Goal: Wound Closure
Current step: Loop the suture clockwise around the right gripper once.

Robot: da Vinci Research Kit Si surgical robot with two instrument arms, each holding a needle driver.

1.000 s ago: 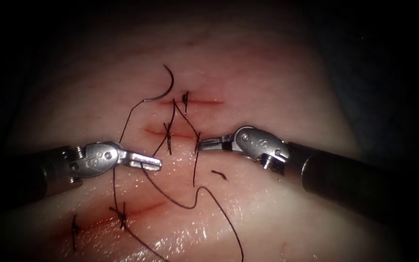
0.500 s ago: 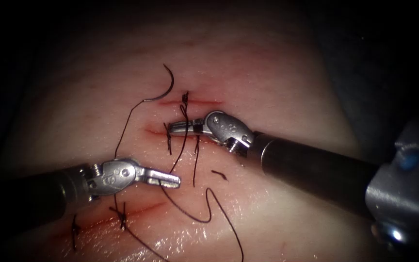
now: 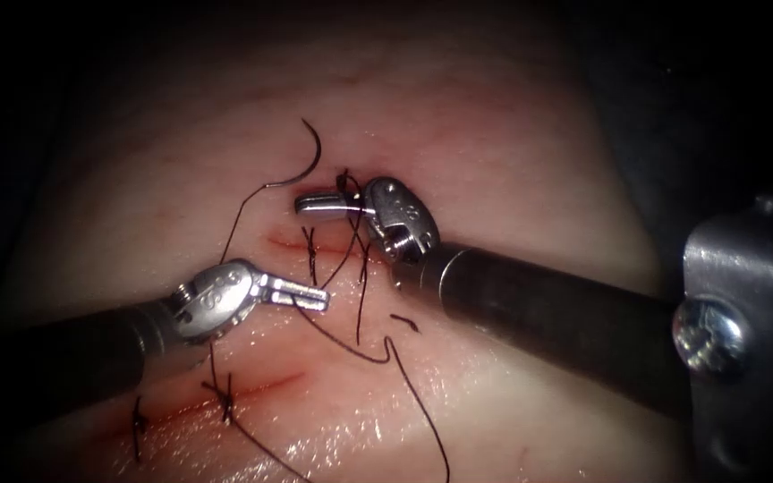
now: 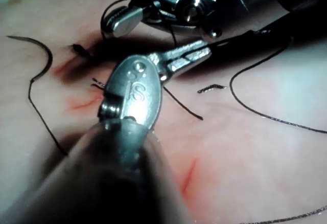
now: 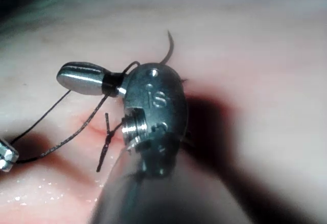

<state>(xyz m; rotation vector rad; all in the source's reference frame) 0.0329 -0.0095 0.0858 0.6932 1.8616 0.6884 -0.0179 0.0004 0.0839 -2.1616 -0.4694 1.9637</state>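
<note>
Surface: pale tissue (image 3: 494,134), several red cuts, dark surround.
Needle (image 3: 310,161): free on tissue, left of top cut.
Left pincer (image 3: 315,295): clenched on thread (image 3: 351,344).
Right pincer (image 3: 310,204): clenched, seemingly empty.
Advice: steady, gentle thread tension.

Readable marks: raised "S" on the rounded steel wrist housing of the left gripper (image 4: 190,59), housing at (image 4: 137,92). Similar embossed "S" on the right gripper (image 5: 82,78) steel housing (image 5: 157,98). Nothing else legible.

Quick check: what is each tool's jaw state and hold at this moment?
Left tool: shut on the thread.
Right tool: jaws shut, holding nothing I can make out.
Needle: free on the tissue.
</note>
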